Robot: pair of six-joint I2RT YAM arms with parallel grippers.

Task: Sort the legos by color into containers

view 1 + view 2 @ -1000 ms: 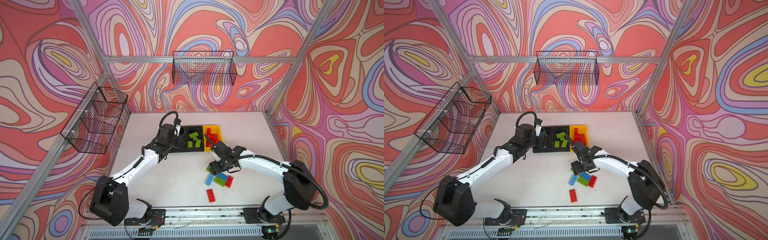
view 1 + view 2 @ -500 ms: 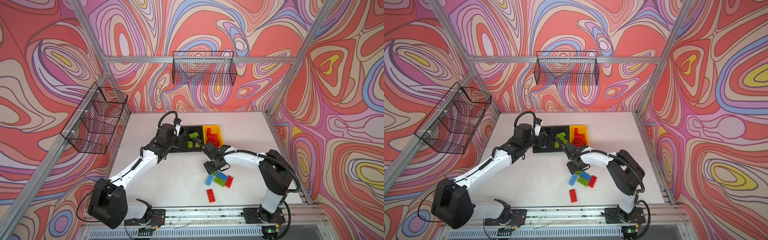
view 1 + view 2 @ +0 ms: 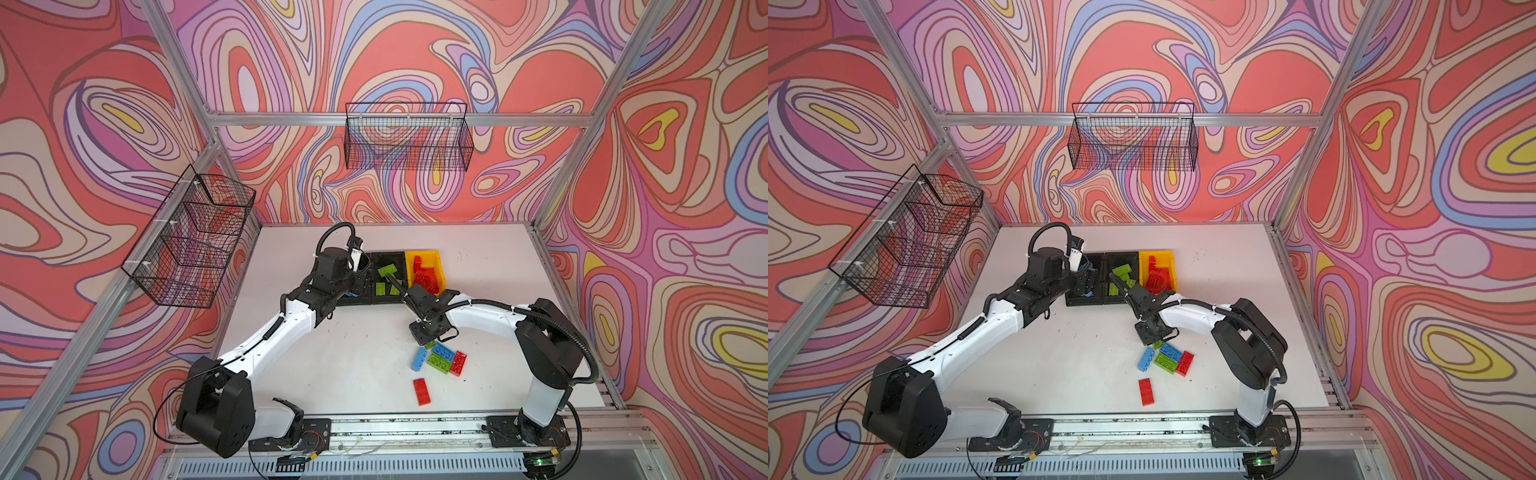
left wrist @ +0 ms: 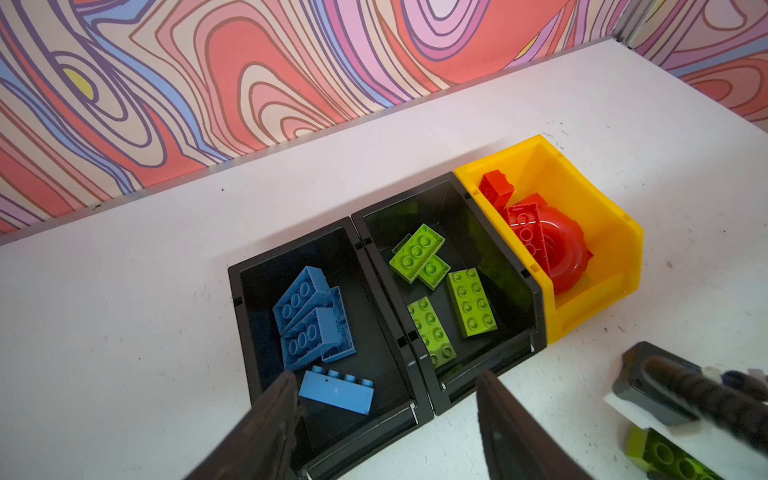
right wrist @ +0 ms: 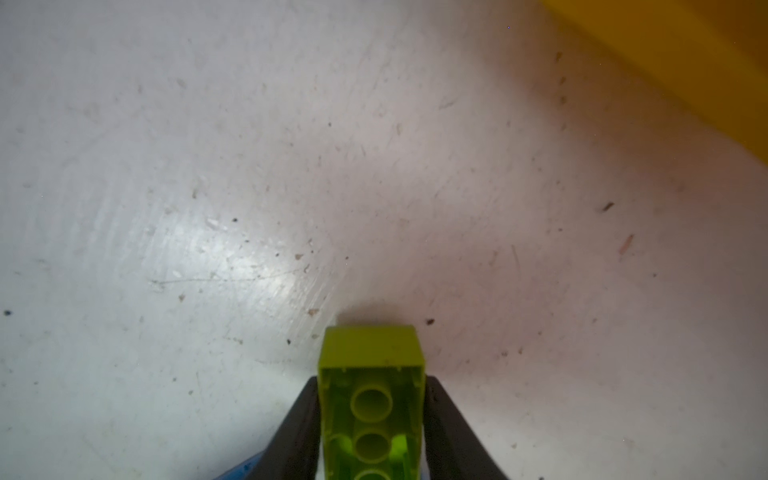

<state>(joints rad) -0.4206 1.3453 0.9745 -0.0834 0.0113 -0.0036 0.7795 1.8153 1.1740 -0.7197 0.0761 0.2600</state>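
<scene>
Pick step in hand. Right gripper (image 5: 372, 382) is clenched on a green brick (image 5: 370, 353), pads on both long sides, down at the table (image 5: 249, 166) by the loose pile (image 3: 440, 361). Left gripper (image 4: 386, 374) is spread and empty over the blue bin (image 4: 291, 245). Next: lift clear of the neighbours, carry to the middle bin (image 4: 405, 194) with the greens, release.

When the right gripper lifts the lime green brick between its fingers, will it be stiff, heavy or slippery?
The lime green brick looks like hard moulded plastic, so probably stiff. Its underside is hollow with open tubes, so likely light for its size. The right gripper presses its smooth flat sides, so it might slip or pivot.
</scene>
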